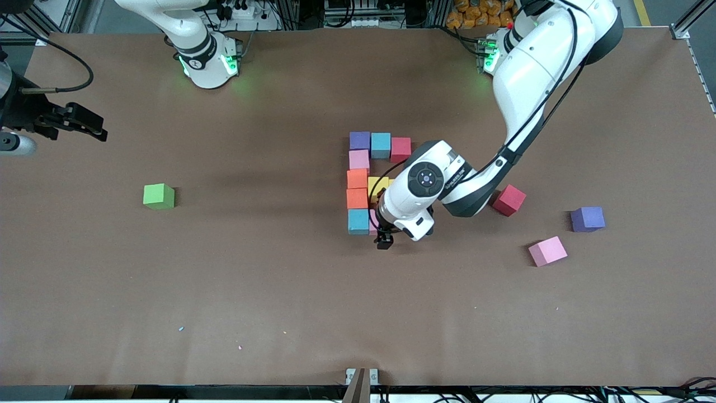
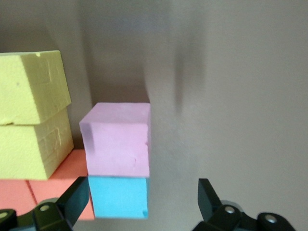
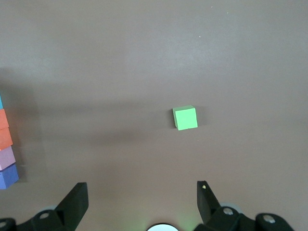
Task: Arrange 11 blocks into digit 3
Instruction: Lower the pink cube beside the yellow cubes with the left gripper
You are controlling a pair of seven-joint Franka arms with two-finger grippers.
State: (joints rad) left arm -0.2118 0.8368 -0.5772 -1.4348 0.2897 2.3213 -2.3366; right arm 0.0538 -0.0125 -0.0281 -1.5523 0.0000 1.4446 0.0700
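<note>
1. Left gripper (image 1: 384, 242) low over the middle of the brown table (image 1: 279, 313), jaws spread wide and empty, straddling nothing; black fingers (image 2: 72, 202) seen in the left wrist view either side of a gap.
2. Just under it in that view: a small matte pink foam cube (image 2: 118, 142) resting on the table, flush against a light blue foam cube (image 2: 119, 196); apparently just set down as the start of the figure's bottom row.
3. Beside those, two yellow foam cubes (image 2: 31, 115) forming the middle bar, touching the two orange foam cubes (image 1: 357, 188) of the spine.
4. Spine running toward the robots' edge: light blue cube at its near end (image 1: 358, 221), then orange pair, another pink cube (image 1: 358, 159), a purple cube (image 1: 359, 140); top row continued by a second light blue cube (image 1: 380, 145) and a red cube (image 1: 400, 149).
5. Still loose toward the left arm's end of the table: a red cube (image 1: 509, 200), a purple cube (image 1: 587, 219), a pink cube (image 1: 547, 251).
6. Best next: lift straight up to avoid nudging the pink cube, then fetch one loose cube and seat it squarely against that pink one.
7. Right gripper (image 3: 142, 207) waiting open and empty high above the right arm's end, over a green foam cube (image 1: 159, 196) well apart from the figure.
</note>
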